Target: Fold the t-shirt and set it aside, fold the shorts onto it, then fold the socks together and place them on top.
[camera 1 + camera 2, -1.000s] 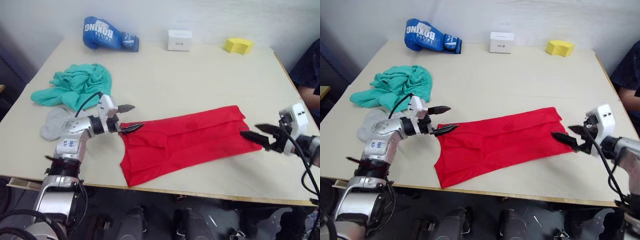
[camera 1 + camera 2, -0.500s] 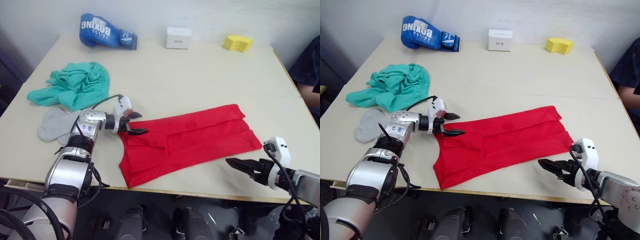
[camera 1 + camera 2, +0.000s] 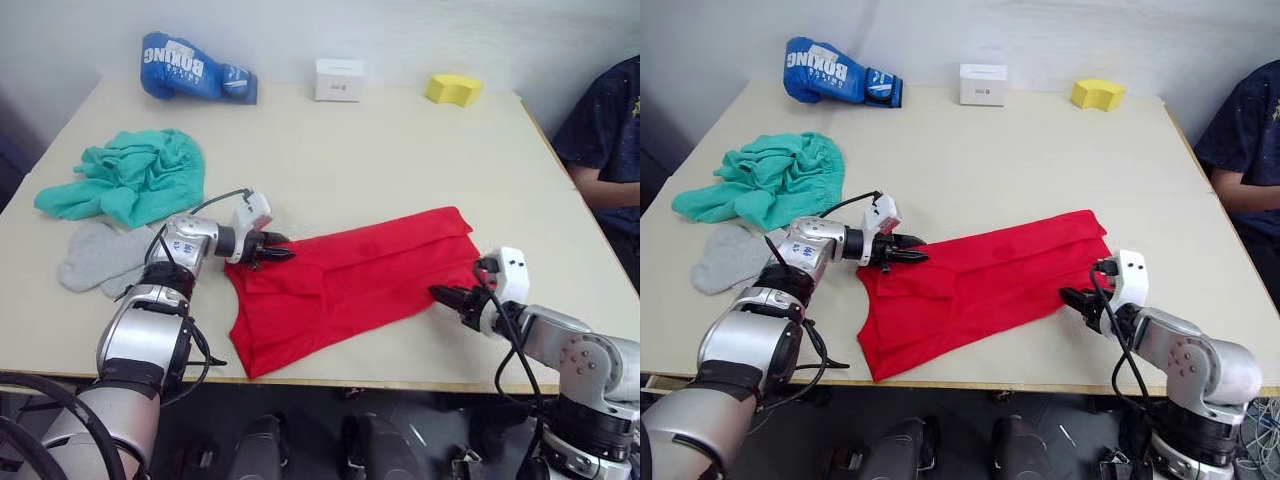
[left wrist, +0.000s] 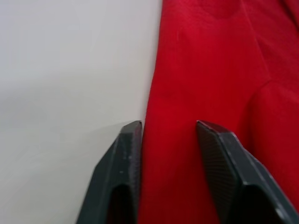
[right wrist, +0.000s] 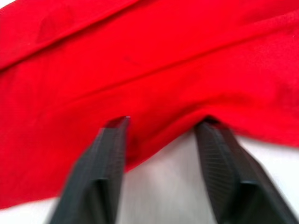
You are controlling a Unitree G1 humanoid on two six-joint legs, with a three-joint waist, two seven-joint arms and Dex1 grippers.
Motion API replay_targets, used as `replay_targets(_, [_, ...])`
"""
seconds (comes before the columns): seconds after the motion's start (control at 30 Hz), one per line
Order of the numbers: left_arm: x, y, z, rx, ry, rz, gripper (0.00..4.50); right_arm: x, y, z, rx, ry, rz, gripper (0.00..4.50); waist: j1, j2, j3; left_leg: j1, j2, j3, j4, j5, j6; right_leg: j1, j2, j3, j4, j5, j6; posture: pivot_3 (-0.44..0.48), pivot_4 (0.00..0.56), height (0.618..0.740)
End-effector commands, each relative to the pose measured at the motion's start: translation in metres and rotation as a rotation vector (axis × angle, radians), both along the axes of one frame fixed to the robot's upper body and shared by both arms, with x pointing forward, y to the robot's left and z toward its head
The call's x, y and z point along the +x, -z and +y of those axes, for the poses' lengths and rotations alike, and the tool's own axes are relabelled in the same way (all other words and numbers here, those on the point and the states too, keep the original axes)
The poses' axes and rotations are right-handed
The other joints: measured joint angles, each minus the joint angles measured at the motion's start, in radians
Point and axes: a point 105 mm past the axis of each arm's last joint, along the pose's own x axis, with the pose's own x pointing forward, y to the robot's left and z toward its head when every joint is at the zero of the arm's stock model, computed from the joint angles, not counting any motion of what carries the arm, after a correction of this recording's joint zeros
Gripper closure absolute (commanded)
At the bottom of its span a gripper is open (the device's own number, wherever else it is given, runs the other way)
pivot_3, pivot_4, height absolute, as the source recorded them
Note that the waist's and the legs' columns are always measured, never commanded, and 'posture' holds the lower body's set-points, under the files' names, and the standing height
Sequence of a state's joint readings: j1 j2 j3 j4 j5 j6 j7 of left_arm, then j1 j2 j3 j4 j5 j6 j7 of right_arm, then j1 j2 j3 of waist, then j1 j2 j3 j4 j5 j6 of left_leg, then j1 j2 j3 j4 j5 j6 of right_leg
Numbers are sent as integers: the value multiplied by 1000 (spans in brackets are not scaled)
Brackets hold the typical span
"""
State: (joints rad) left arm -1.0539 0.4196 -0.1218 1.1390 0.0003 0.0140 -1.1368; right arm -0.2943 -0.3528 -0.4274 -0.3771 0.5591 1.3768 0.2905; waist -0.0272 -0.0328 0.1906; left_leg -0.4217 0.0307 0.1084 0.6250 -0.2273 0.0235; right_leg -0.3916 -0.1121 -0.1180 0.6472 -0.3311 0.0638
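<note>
The t-shirt [image 3: 350, 285], already folded lengthwise into a long red band, lies on the table [image 3: 400, 160] near its front edge, its long axis running from the robot's left up towards its right. The shorts [image 3: 130, 180] and socks [image 3: 95, 258] lie apart to the left. The left gripper [image 3: 268, 252] sits at the band's left end, fingers apart astride the cloth edge, and the right gripper [image 3: 448, 297] sits at the right end, fingers likewise apart over the hem. With one gripper at each end, the coming fold appears to turn on carrying one end along that axis onto the other.
</note>
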Motion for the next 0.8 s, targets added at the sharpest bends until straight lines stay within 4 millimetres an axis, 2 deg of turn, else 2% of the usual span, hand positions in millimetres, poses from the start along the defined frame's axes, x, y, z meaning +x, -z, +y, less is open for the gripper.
replay_targets(0.03, [-4, 11, 0, 8, -2, 29, 3899, 2, 11, 4, -5, -20, 37, 3789, -1, 0, 0, 0, 0, 0, 0, 0, 0, 0, 0, 0, 0, 0, 0, 0, 150, 740])
replay_targets(0.1, [-3, 11, 4, -5, -33, 35, 4500, 4, 9, 3, -19, -29, 21, 4489, -2, 0, 0, 0, 0, 0, -1, 0, 0, 0, 0, 0, 0, 0, 0, 0, 150, 740])
replay_targets(0.27, [-8, 2, 7, -35, -60, 18, 4500, 10, 0, 0, -72, -77, -31, 4489, -4, 0, 0, 0, 0, 1, -1, 0, 0, -1, 0, 1, 0, 0, 0, 0, 150, 740])
replay_targets(0.43, [-30, 5, 20, -32, -212, -58, 4500, 47, -14, -17, -270, -151, -117, 4489, -18, 2, 1, 2, 0, 4, -1, 0, 0, -2, 0, 5, 1, 0, 0, 0, 150, 740])
replay_targets(0.5, [-40, 4, 20, -16, -240, -92, 4500, 58, -17, -20, -299, -169, -129, 4489, -14, 2, 1, 2, 0, 5, -2, 0, 0, -2, 0, 6, 2, 0, 0, 0, 150, 740])
replay_targets(0.63, [-66, -4, 7, -136, -349, -84, 4500, 94, -27, -31, -396, -192, -178, 4489, -9, 2, 1, 2, 0, 7, -1, 2, -3, -2, 0, 8, 3, 0, 0, 0, 150, 740])
replay_targets(0.73, [-86, 0, -8, -156, -392, -47, 4500, 111, -37, -28, -422, -233, -233, 4489, -1, 3, 2, 1, 0, 7, 2, 2, -4, -2, 0, 8, 3, 0, 0, 0, 150, 740])
replay_targets(0.8, [-96, 0, -17, -178, -422, -28, 4500, 116, -43, -25, -418, -279, -260, 4489, 3, 3, 2, 1, 0, 7, 2, 2, -4, -2, -1, 8, 3, 0, 1, 0, 150, 740])
